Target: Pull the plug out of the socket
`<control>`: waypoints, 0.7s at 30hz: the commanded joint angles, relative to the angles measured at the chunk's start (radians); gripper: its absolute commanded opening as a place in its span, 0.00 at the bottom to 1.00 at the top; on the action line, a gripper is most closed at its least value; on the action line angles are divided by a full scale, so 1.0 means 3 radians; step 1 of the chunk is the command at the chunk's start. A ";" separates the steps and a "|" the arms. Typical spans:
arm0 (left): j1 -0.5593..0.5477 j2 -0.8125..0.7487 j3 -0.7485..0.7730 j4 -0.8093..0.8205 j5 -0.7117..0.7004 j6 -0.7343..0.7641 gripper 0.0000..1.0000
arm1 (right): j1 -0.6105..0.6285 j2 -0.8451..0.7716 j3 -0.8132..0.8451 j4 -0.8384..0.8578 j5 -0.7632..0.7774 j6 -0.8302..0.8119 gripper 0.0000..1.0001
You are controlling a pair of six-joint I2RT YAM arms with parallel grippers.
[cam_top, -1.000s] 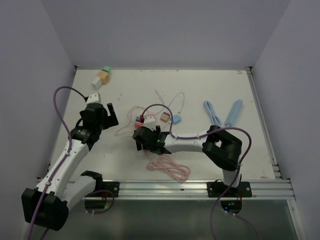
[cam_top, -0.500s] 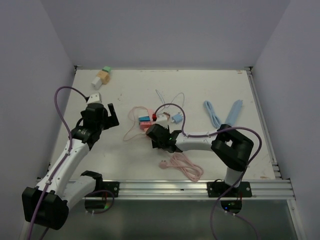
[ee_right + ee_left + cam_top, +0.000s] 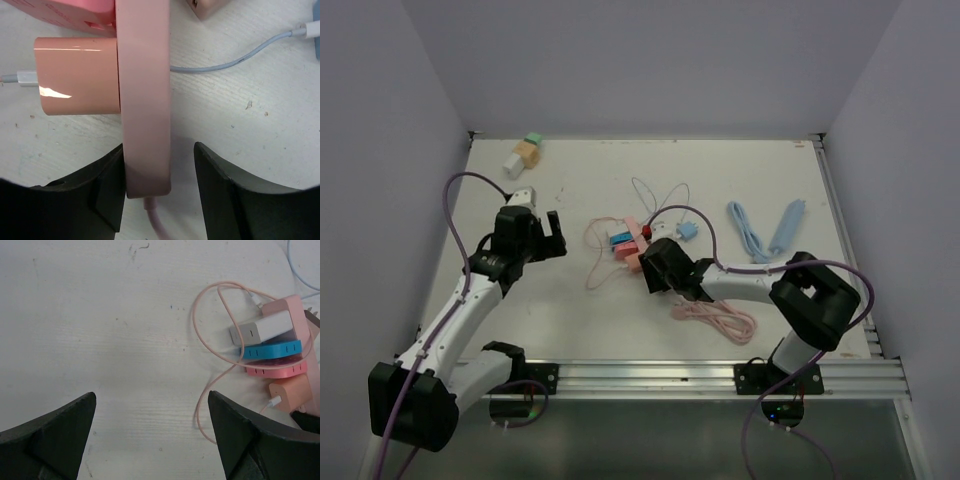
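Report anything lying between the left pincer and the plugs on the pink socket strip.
Only a thin pink cable looping flat on the table in front of the plugs; nothing else visible.

White table [image 3: 570, 322], coloured blocks [image 3: 525, 152] far left, blue cables [image 3: 788, 225] right

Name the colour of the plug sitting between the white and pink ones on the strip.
The plug is bright blue, clearest in the left wrist view.

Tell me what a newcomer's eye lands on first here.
The pink power strip at mid-table, crowded with white, blue and pink plugs, stands out first. The right gripper straddles one end beside a peach plug, while the left gripper hangs open to its left.
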 commanded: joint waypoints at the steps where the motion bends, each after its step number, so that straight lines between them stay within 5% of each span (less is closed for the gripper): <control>1: 0.0022 0.0009 -0.0048 0.0255 0.0335 0.0145 0.97 | -0.0098 -0.0108 -0.0079 0.0336 -0.0226 -0.0323 0.57; 12: 0.0017 0.0050 -0.0145 0.0434 0.0791 0.0089 0.97 | -0.0267 -0.0093 -0.0192 0.0602 -0.0492 -0.0466 0.54; 16: -0.0054 0.0076 -0.0181 0.0500 0.0817 -0.0033 0.97 | -0.0293 -0.0195 -0.0258 0.0633 -0.0497 -0.0492 0.43; 21: -0.0274 0.0137 -0.0206 0.0501 0.0729 -0.0380 0.98 | -0.0298 -0.0399 -0.0396 0.0720 -0.0456 -0.0472 0.14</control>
